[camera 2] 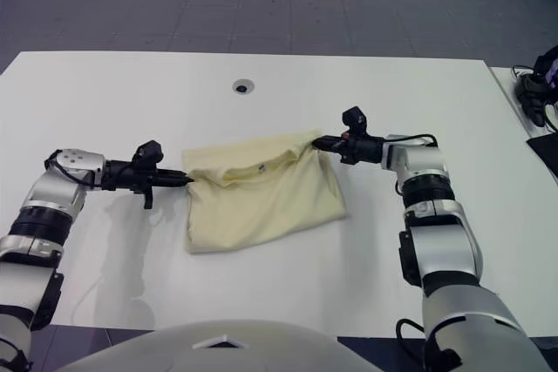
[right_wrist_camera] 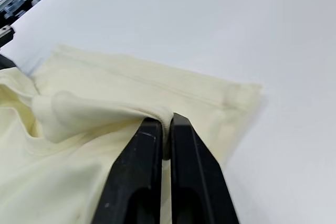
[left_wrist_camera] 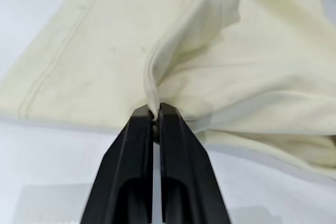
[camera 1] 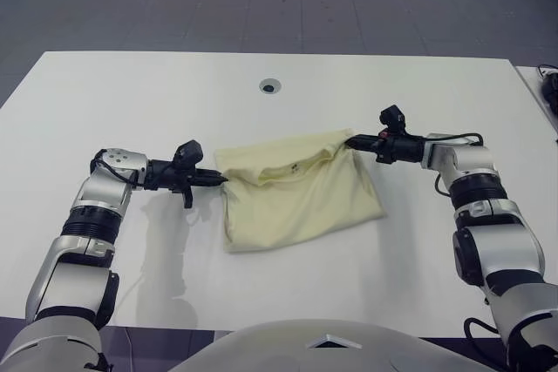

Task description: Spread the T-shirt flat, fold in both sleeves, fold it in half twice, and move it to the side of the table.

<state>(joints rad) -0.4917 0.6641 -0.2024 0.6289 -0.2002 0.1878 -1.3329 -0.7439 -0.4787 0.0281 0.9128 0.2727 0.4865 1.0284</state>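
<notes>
Rundown, starting on your left: your left end effector (camera 1: 221,179) is clamped tight on a pinch of the T-shirt (camera 1: 296,202), right at the cloth's top corner on that side. In the left wrist view you can see both black fingers (left_wrist_camera: 131,161) pressed together, with a ridge of pale yellow fabric coming up from between the tips.

From there the shirt spreads toward your other arm, so it sits between the two end effectors on the white table (camera 1: 131,102). It's bunched, not flat. The top edge sags in a loose fold between the two grip points, and the body lies back toward you as a rough, skewed rectangle. The neckline (camera 1: 292,168) shows around the middle of that top edge.

Your right end effector (camera 1: 350,139) is closed on the opposite top corner, a bit farther out from you than the left one. The right wrist view shows its fingers (right_wrist_camera: 191,177) shut on a rolled fold, with a hemmed edge lying flat on the table just past the tips.

Out beyond the shirt, farther than both end effectors, there's a small round grommet (camera 1: 270,85) set in the table.
</notes>
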